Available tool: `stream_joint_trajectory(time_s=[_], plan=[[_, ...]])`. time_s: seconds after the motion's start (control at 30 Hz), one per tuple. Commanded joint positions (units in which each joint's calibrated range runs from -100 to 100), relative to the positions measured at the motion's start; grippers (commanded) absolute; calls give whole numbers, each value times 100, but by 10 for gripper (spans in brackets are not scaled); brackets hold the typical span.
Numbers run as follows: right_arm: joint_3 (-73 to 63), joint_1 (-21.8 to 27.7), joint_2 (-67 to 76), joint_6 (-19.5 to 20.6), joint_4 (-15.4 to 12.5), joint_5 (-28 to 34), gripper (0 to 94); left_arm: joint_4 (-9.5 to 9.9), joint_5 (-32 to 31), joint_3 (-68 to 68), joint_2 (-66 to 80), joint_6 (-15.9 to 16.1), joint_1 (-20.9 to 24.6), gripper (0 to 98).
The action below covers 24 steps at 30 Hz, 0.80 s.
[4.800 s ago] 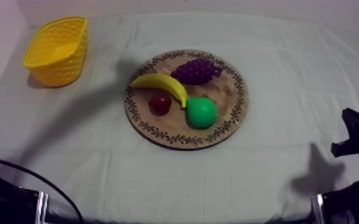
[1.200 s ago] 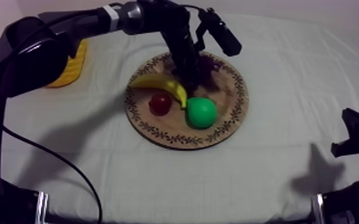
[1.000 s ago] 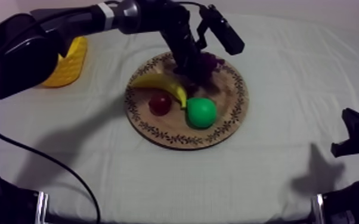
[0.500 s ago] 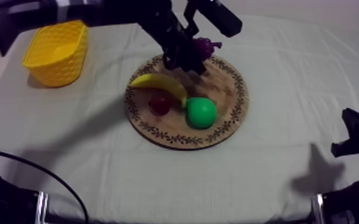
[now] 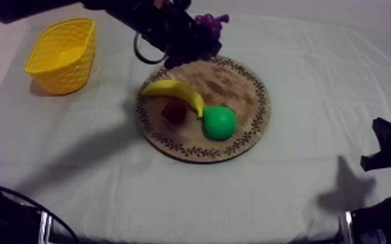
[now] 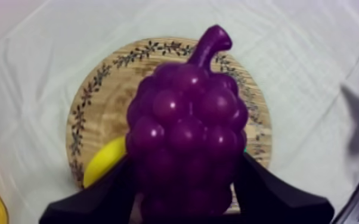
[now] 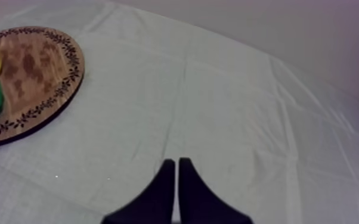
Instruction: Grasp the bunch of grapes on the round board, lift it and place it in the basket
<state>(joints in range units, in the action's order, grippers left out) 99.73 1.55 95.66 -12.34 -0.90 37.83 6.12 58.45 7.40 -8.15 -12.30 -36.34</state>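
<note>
The purple bunch of grapes (image 5: 211, 22) hangs in the air past the far rim of the round wooden board (image 5: 240, 84), with my left gripper (image 5: 200, 37) shut on it. In the left wrist view the grapes (image 6: 185, 119) sit stem-up between my two black fingers (image 6: 98, 199), high over the board (image 6: 101, 110). The yellow basket (image 5: 62, 52) stands at the far left of the table, well to the left of the held grapes. My right gripper (image 7: 176, 162) is shut on nothing, low over bare cloth to the right of the board (image 7: 36, 65).
A banana (image 5: 175, 91), a small red fruit (image 5: 174, 111) and a green pear (image 5: 219, 122) lie on the board's left and middle. My right arm (image 5: 390, 152) rests at the table's right edge. Bare cloth lies between board and basket.
My left gripper has lifted the grapes off the board and carried them up and out past the board's far rim. The right arm has not moved.
</note>
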Motion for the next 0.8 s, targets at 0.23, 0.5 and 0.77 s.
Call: stream_joint_trajectory(time_s=[0.23,0.5,0.77], plan=[[4,-2,1,0,0,-1,2,45,234,1203,1688,-749,213,514],[4,-2,1,0,0,-1,2,-63,181,2317,2728,-694,876,510],[4,-2,1,0,0,-1,2,-359,-41,3394,3444,-285,1931,502]])
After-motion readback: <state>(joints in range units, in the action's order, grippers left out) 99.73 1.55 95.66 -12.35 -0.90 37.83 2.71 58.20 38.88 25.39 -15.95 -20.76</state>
